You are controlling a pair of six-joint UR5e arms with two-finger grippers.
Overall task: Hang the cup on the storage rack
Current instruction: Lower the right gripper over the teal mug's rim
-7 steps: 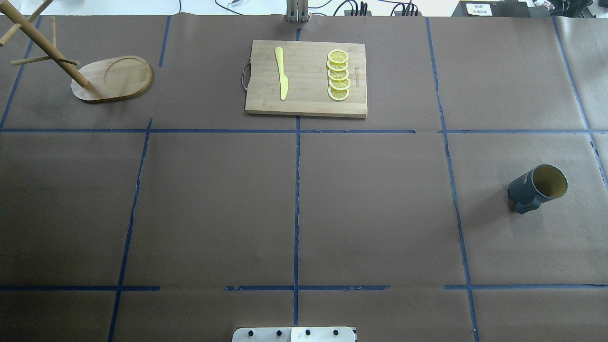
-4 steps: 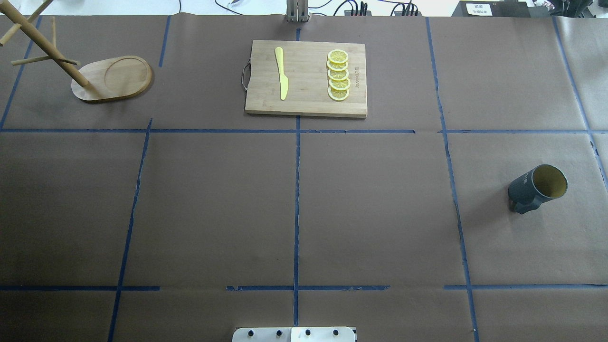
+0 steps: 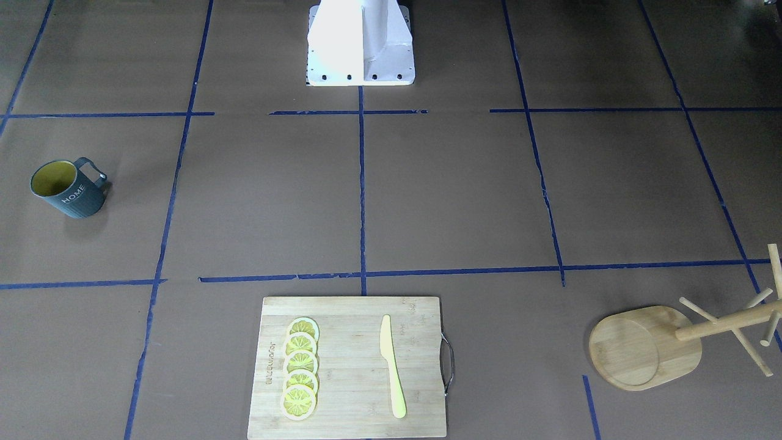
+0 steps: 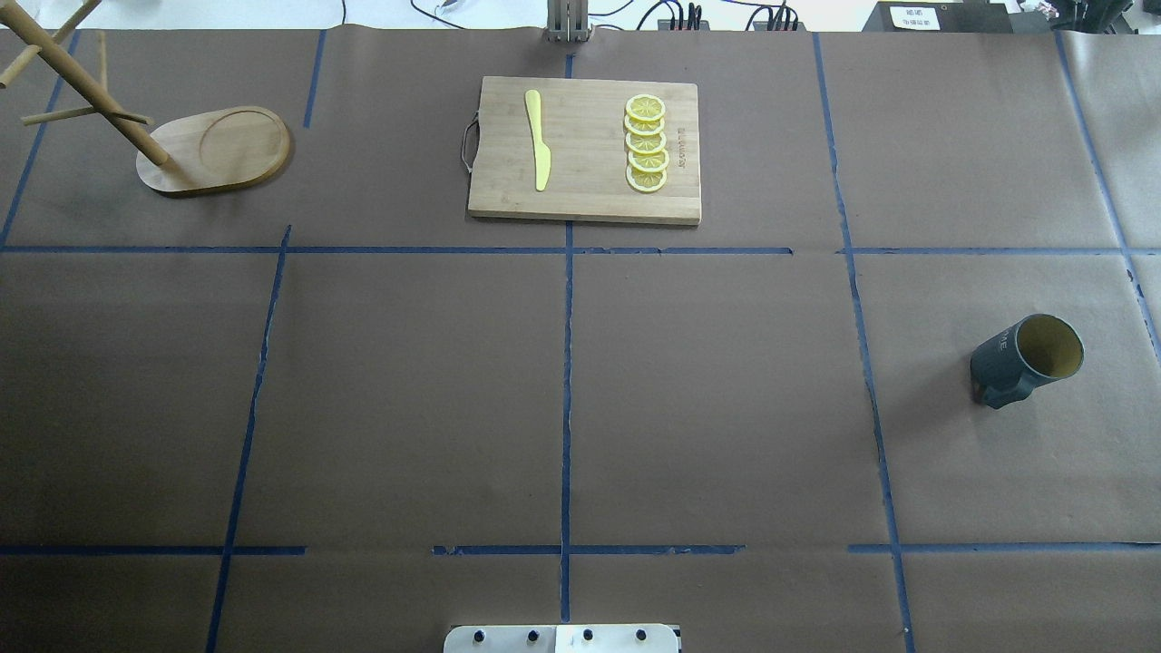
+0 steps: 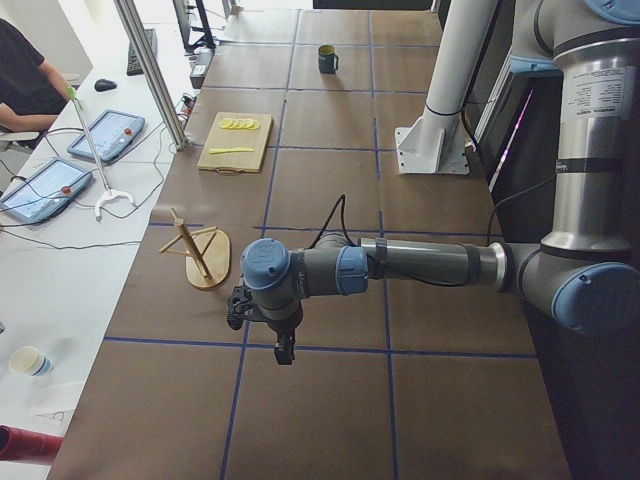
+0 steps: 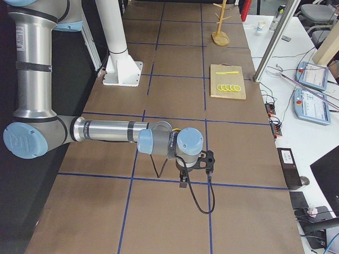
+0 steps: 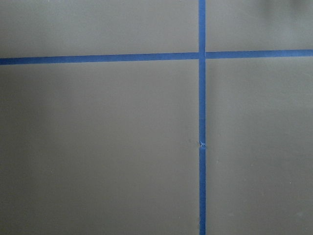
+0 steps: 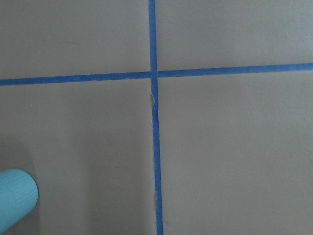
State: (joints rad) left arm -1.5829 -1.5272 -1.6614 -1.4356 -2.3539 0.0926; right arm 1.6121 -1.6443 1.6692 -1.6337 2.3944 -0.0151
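The cup [image 4: 1025, 358] is a dark blue-grey mug with a yellow-green inside. It stands upright on the table at the robot's right, with "HOME" on its side in the front-facing view [image 3: 64, 189]. The storage rack [image 4: 218, 150], a light wooden mug tree, stands at the far left and also shows in the front-facing view [image 3: 641, 345]. No gripper shows in the overhead or front-facing views. My left gripper [image 5: 285, 352] shows only in the exterior left view and my right gripper [image 6: 183, 182] only in the exterior right view. Both hang over bare table, the right one near the cup and the left one near the rack. I cannot tell whether they are open or shut.
A wooden cutting board [image 4: 585, 150] with a yellow knife [image 4: 538, 141] and several lemon slices [image 4: 646, 143] lies at the far middle of the table. Both wrist views show brown paper and blue tape lines, and the right one also shows a light-blue rounded object at its lower left. An operator's desk with tablets [image 5: 105, 135] runs along the far side.
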